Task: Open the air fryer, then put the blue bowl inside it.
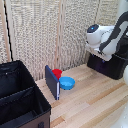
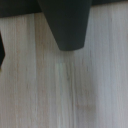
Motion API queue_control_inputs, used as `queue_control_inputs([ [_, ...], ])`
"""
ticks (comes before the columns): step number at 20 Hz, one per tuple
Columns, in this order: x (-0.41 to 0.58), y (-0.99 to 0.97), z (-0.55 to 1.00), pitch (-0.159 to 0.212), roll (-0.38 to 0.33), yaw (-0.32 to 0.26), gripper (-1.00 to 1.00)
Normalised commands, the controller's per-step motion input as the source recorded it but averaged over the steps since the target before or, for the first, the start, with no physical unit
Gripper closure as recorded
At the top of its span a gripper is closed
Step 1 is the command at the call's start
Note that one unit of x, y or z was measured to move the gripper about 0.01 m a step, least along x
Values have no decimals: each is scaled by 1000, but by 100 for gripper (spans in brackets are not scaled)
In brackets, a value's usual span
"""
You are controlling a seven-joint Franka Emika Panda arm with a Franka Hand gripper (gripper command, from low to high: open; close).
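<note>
Looking from the front of the exterior view backwards, you meet first the black fabric bin (image 1: 20, 97) with its compartments, filling the lower corner on the exterior view's left. Past it stands a dark blue flat panel (image 1: 52, 82) on edge, and just beside that the blue bowl (image 1: 67, 83), sitting on the wooden table (image 1: 95, 102) with a red round object (image 1: 57, 73) close behind it. Farther back, on the exterior view's right, is the air fryer (image 1: 107, 65), with the white arm (image 1: 100, 37) bent over it.

You cannot see the gripper itself clearly in either picture, but its fingers are apart. The wrist view shows a dark tapering shape (image 2: 66, 22) above pale wood, which is probably the air fryer handle, very near the camera.

Expect the handle to be stiff and the drawer to resist a little, so take the bar squarely across its middle. The bowl looks light, thin and slippery; pinch its rim softly, since a hard squeeze could flip it.
</note>
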Motion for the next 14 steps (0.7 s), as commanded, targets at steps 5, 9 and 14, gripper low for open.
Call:
queue_control_inputs([
  [5,0,-411,-221,-5,-55,144,-100],
  [9,-4,-414,-36,-1,-70,84,-100],
  [14,0,-415,-14,33,-19,74,100],
])
